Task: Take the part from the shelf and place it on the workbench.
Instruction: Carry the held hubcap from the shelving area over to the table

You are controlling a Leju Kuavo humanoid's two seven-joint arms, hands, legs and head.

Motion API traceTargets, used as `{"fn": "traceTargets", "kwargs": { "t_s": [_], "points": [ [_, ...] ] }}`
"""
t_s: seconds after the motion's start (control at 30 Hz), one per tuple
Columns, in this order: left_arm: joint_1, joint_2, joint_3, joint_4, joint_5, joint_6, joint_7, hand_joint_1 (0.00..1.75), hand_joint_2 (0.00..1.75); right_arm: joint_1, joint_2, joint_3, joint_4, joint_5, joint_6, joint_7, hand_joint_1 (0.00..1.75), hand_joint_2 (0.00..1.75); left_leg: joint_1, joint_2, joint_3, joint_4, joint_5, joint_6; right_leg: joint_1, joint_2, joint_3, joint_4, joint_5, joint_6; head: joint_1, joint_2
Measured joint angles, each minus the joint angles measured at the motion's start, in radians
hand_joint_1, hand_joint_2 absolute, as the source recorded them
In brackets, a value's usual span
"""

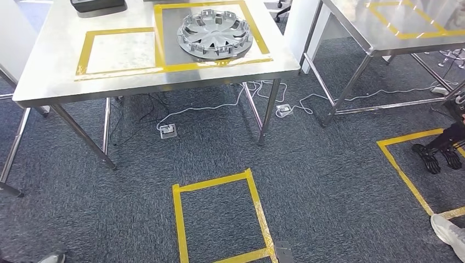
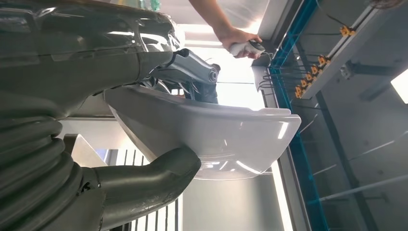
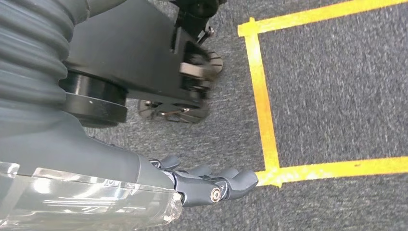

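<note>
Left robot hand: the left robot hand [image 2: 96,67] is grasping the white part [image 2: 216,139]. Its thick thumb [image 2: 149,180] is pressing on one side of the part, and its darker fingers [image 2: 192,72] are lying on the other side.
White part: it is shiny and smooth, with a curved edge. It is sitting in the left robot hand, away from the desk, with a blue frame [image 2: 300,144] just behind it.
Right robot hand: the right robot hand [image 3: 211,185] is released. It is hanging over the floor [image 1: 329,181] with its fingers loose and nothing in them, right by a corner of yellow floor tape [image 3: 264,120].
Desk: the shiny metal desk [image 1: 164,82] is standing ahead of the robot. Two yellow tape squares are sitting on it side by side.
Wheel cover: a silver wheel cover [image 1: 214,34] is lying flat inside the tape square nearer the desk's right edge. The left tape square [image 1: 118,52] is showing bare metal.
Person: a person's hand [image 2: 235,38] is holding a small thing beyond the white part. A light shoe [image 1: 449,233] is standing on the floor at the right.
Floor: white cables [image 1: 219,107] are lying under the desk, and another yellow tape square [image 1: 178,224] is marking the carpet in front of it.
</note>
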Motion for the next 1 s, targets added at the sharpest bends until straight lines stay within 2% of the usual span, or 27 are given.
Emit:
{"fn": "traceTargets", "kwargs": {
  "t_s": [0.03,0.07,0.13,0.2,0.27,0.33,0.37,0.4,0.43,0.47,0.5,0.57,0.63,0.7,0.73,0.77,0.83,0.87,0.9,0.93,1.0],
  "points": [
    [0.0,0.0,0.0,0.001,0.0,0.0,0.0,1.75,1.75,-0.001,0.0,0.0,0.0,0.0,-0.001,0.0,0.0,1.75,0.0,-0.002,-0.002,0.0,0.002,-0.002,0.005,0.001,0.022,-0.052,0.018,-0.011,-0.001,0.0],
    [0.001,0.0,-0.001,0.003,0.0,0.0,0.0,1.75,1.75,-0.002,0.0,0.0,0.0,0.001,-0.002,0.0,0.0,1.75,0.001,-0.004,-0.005,0.0,0.006,-0.006,0.01,0.002,0.034,-0.084,0.024,-0.02,0.0,0.0],
    [0.002,0.002,-0.005,0.007,0.0,0.0,0.0,1.75,1.75,-0.002,-0.002,0.0,0.0,0.003,-0.004,0.0,0.0,1.75,0.005,-0.006,-0.009,-0.004,0.013,-0.019,0.015,0.003,0.038,-0.106,0.025,-0.026,0.002,0.0],
    [0.004,0.003,-0.007,0.011,-0.001,-0.001,0.0,1.75,1.75,-0.002,-0.001,0.0,0.0,0.006,-0.004,0.0,0.0,1.75,0.006,-0.003,-0.015,0.002,0.004,-0.029,0.01,0.0,0.049,-0.135,0.04,-0.025,0.003,0.0],
    [0.005,0.005,-0.008,0.014,-0.002,-0.001,0.0,1.75,1.75,-0.003,0.001,0.0,0.0,0.009,-0.004,0.0,0.0,1.75,0.006,-0.001,-0.045,0.067,-0.045,-0.036,0.004,-0.002,0.056,-0.159,0.057,-0.024,-0.006,0.0],
    [0.008,0.007,-0.008,0.017,-0.003,-0.001,0.0,1.75,1.75,-0.001,0.002,0.0,0.0,0.01,-0.002,0.0,0.0,1.75,0.009,0.0,-0.093,0.178,-0.102,-0.046,0.003,-0.003,0.052,-0.159,0.061,-0.025,-0.018,0.0],
    [0.009,0.008,-0.008,0.019,-0.004,-0.001,0.0,1.75,1.75,0.001,0.003,0.0,0.0,0.01,-0.002,0.0,0.0,1.75,0.01,0.001,-0.108,0.215,-0.112,-0.051,0.002,-0.003,0.049,-0.156,0.061,-0.024,-0.022,0.0],
    [0.01,0.01,-0.008,0.021,-0.004,-0.001,0.0,1.75,1.75,0.002,0.003,0.0,0.0,0.01,-0.002,0.0,0.0,1.75,0.012,0.003,-0.107,0.219,-0.103,-0.056,0.0,-0.004,0.046,-0.152,0.059,-0.022,-0.025,0.0],
    [0.011,0.011,-0.008,0.022,-0.005,-0.001,0.0,1.75,1.75,0.002,0.003,0.0,0.0,0.01,-0.001,0.0,0.0,1.75,0.015,0.005,-0.088,0.188,-0.078,-0.061,-0.003,-0.003,0.043,-0.144,0.057,-0.018,-0.028,0.0],
    [0.011,0.012,-0.008,0.022,-0.005,-0.001,0.0,1.75,1.75,0.002,0.003,0.0,0.0,0.01,-0.001,0.0,0.0,1.75,0.019,0.009,-0.056,0.133,-0.047,-0.067,-0.006,-0.002,0.04,-0.134,0.052,-0.011,-0.032,0.0],
    [0.011,0.012,-0.008,0.023,-0.005,-0.001,0.0,1.75,1.75,0.002,0.003,0.0,0.0,0.01,0.0,0.0,0.0,1.75,0.021,0.011,-0.025,0.08,-0.029,-0.071,-0.007,-0.001,0.035,-0.121,0.045,-0.003,-0.038,0.0],
    [0.014,0.013,-0.009,0.023,-0.006,-0.001,0.0,1.75,1.75,0.001,0.003,0.0,0.0,0.01,0.001,-0.001,0.0,1.75,0.022,0.012,0.01,0.017,-0.02,-0.061,-0.005,0.002,0.023,-0.096,0.032,0.011,-0.046,0.0],
    [0.017,0.015,-0.012,0.023,-0.007,-0.001,0.0,1.75,1.75,0.002,0.002,0.0,0.0,0.01,0.003,-0.005,0.0,1.75,0.02,0.01,0.01,0.015,-0.024,-0.039,-0.004,0.003,0.018,-0.087,0.029,0.017,-0.041,0.0],
    [0.019,0.017,-0.02,0.024,-0.011,-0.001,0.0,1.75,1.75,0.007,0.001,0.0,0.0,0.008,0.004,-0.012,0.0,1.75,0.02,0.008,0.008,0.014,-0.02,-0.027,-0.007,0.003,0.015,-0.078,0.019,0.022,-0.034,0.0],
    [0.02,0.019,-0.025,0.025,-0.015,-0.001,0.0,1.75,1.75,0.01,0.001,0.0,0.0,0.007,0.006,-0.016,0.0,1.75,0.021,0.007,0.007,0.013,-0.018,-0.023,-0.009,0.003,0.004,-0.052,-0.001,0.027,-0.031,0.0],
    [0.02,0.02,-0.031,0.027,-0.02,-0.002,0.0,1.75,1.75,0.013,0.001,0.0,0.001,0.005,0.007,-0.019,0.0,1.75,0.022,0.006,0.005,0.013,-0.016,-0.019,-0.011,0.003,-0.015,-0.007,-0.03,0.033,-0.026,0.0],
    [0.023,0.025,-0.044,0.031,-0.031,-0.002,0.0,1.75,1.75,0.019,0.001,-0.001,0.001,0.002,0.011,-0.024,0.0,1.75,0.022,0.005,0.0,0.013,-0.015,-0.015,-0.013,0.003,-0.071,0.122,-0.096,0.039,-0.016,0.0],
    [0.024,0.028,-0.05,0.035,-0.038,-0.002,0.0,1.75,1.75,0.022,0.001,-0.001,0.001,0.001,0.013,-0.024,0.0,1.75,0.02,0.004,-0.002,0.013,-0.014,-0.013,-0.013,0.003,-0.093,0.172,-0.112,0.039,-0.011,0.0],
    [0.025,0.031,-0.056,0.04,-0.048,-0.002,0.0,1.75,1.75,0.026,0.001,-0.001,0.001,0.002,0.015,-0.024,0.0,1.75,0.019,0.002,-0.003,0.013,-0.014,-0.013,-0.013,0.003,-0.101,0.192,-0.11,0.037,-0.007,0.0],
    [0.025,0.034,-0.064,0.045,-0.06,-0.002,0.0,1.75,1.75,0.029,0.001,-0.001,0.001,0.004,0.017,-0.024,0.0,1.75,0.017,0.0,-0.003,0.013,-0.013,-0.012,-0.012,0.003,-0.092,0.173,-0.088,0.031,-0.003,0.0],
    [0.025,0.038,-0.082,0.057,-0.085,-0.003,0.001,1.75,1.75,0.033,0.0,-0.001,0.001,0.009,0.018,-0.02,0.0,1.75,0.014,-0.005,-0.002,0.012,-0.013,-0.012,-0.004,0.003,-0.035,0.046,-0.016,0.01,0.002,0.0]
  ]
}}
